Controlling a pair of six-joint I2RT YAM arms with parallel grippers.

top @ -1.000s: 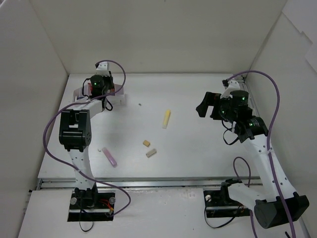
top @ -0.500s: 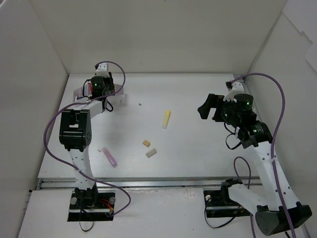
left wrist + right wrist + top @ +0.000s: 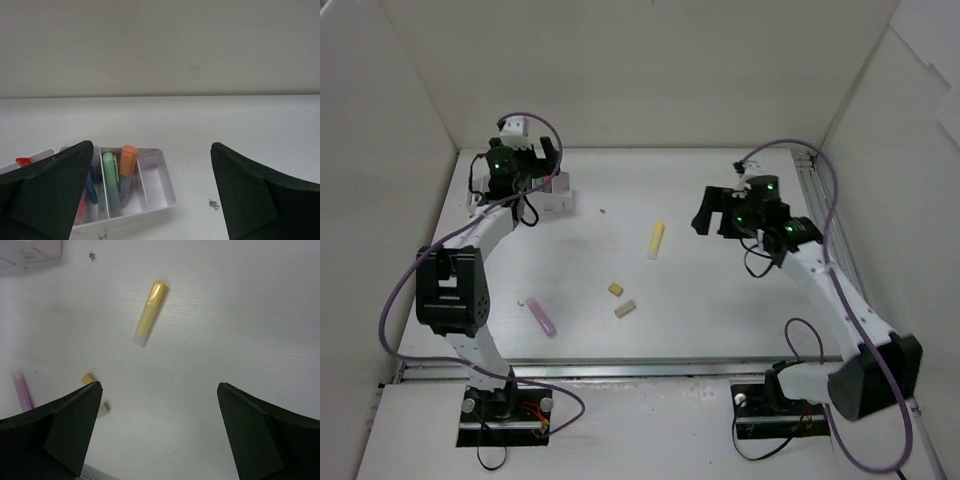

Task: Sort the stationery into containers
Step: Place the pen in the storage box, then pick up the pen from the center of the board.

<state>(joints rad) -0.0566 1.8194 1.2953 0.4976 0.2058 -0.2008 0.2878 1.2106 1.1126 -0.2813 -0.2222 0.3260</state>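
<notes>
The yellow marker [image 3: 657,240] lies on its side near the middle of the table, well apart from everything else. Expect it to be light and stiff, with a smooth plastic barrel that is likely to roll or slip. Take hold across the barrel at mid-length, with the jaws square to its long axis.

The two tan eraser blocks [image 3: 615,289] and the pink marker [image 3: 543,318] lie nearer the arm bases. The blocks are small and low; pinch them across their short sides.

The right gripper [image 3: 159,386] hangs to the right of the yellow marker, its jaws spread wide and empty. The left gripper [image 3: 151,147] is likewise released and holds nothing. It is poised over the organizer box [image 3: 170,187] at the far left corner. A green marker [image 3: 109,180] and an orange marker [image 3: 127,165] stand in one compartment, and the compartment beside them is vacant.

The table [image 3: 720,300] is white, flat and probably slick, so items may skid when nudged. White walls close in on three sides, so allow for limited swing near the box.
</notes>
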